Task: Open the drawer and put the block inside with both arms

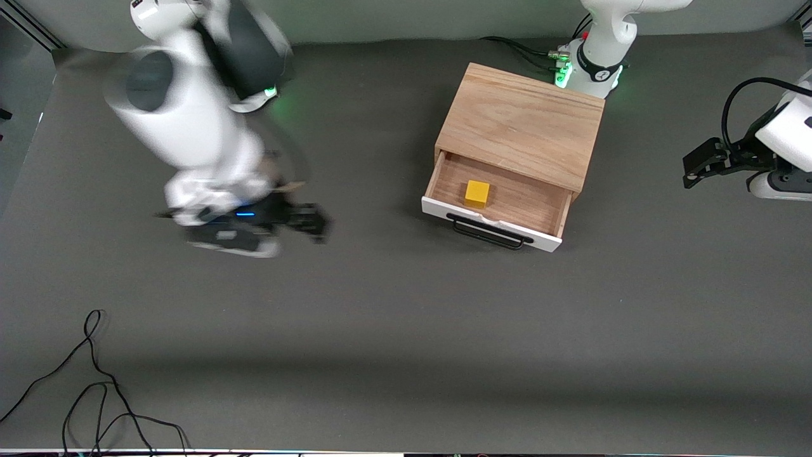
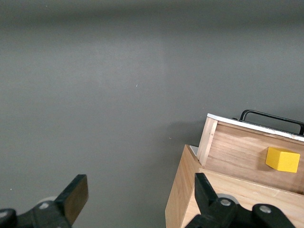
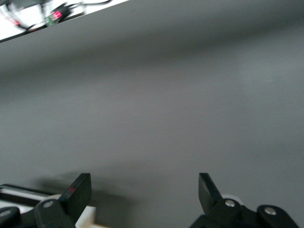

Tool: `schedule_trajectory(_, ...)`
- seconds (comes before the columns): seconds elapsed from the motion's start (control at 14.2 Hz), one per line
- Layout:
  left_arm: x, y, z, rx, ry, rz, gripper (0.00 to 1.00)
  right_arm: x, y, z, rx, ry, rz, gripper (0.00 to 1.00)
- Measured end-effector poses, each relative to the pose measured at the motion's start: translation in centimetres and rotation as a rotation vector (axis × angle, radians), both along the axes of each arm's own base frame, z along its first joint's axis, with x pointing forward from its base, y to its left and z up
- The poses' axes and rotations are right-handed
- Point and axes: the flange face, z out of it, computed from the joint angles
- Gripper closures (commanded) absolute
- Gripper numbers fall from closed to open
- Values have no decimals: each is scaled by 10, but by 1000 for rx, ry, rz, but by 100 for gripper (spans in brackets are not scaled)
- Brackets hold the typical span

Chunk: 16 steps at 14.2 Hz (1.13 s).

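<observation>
The light-wood box (image 1: 521, 120) stands toward the left arm's end of the table. Its drawer (image 1: 491, 223) is pulled open, with the white front panel and black bar handle (image 1: 488, 232) facing the front camera. The yellow block (image 1: 477, 193) lies inside the drawer. My left gripper (image 1: 694, 168) is open and empty, over bare table beside the box. Its wrist view shows the gripper (image 2: 141, 192), the box (image 2: 183, 194), the block (image 2: 282, 159) and the handle (image 2: 273, 118). My right gripper (image 1: 314, 222) is open and empty, over bare table toward the right arm's end; the arm looks blurred. Its wrist view (image 3: 142, 190) shows the gripper, the table and its edge with wiring.
Loose black cables (image 1: 95, 381) lie on the grey table near the front camera at the right arm's end. The left arm's base (image 1: 593, 63) with green lights stands right by the box's back. The table's edge with wiring (image 3: 52, 14) shows in the right wrist view.
</observation>
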Motion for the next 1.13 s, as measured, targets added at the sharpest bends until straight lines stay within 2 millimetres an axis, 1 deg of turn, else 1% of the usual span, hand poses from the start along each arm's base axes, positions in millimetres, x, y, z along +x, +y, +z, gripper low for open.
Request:
schedule_trajectory(0.14,0,-2,1,0,-3,-4,0,-8,-87,14,-6,-6,-3,0)
schedule_trajectory(0.21,0,-4,1,0,-4,-7,0,-13,-127,19,-12,-14,13,0)
schedule_trajectory(0.28,0,-5,1,0,-3,-9,0,-18,-160,24,-19,-18,27,0)
schedule_trajectory(0.35,1,-5,0,1,-1,-9,0,-24,-190,28,-27,-8,38,0)
schedule_trajectory(0.42,2,-4,-2,5,1,-8,0,-30,-210,31,-35,7,53,0)
schedule_trajectory(0.49,2,-1,-2,16,1,-4,0,-37,-221,35,-45,28,82,0)
schedule_trajectory(0.56,3,3,-1,34,-3,1,0,-44,-223,39,-53,45,114,0)
schedule_trajectory(0.7,3,8,5,68,-20,5,0,-53,-207,45,-65,70,160,0)
schedule_trajectory(0.84,4,6,9,81,-28,1,0,-55,-196,46,-71,71,180,0)
schedule_trajectory(0.98,4,5,8,88,-30,28,0,-55,-197,46,-71,72,179,0)
schedule_trajectory(1.13,4,14,10,94,-27,68,0,-55,-201,46,-71,73,172,0)
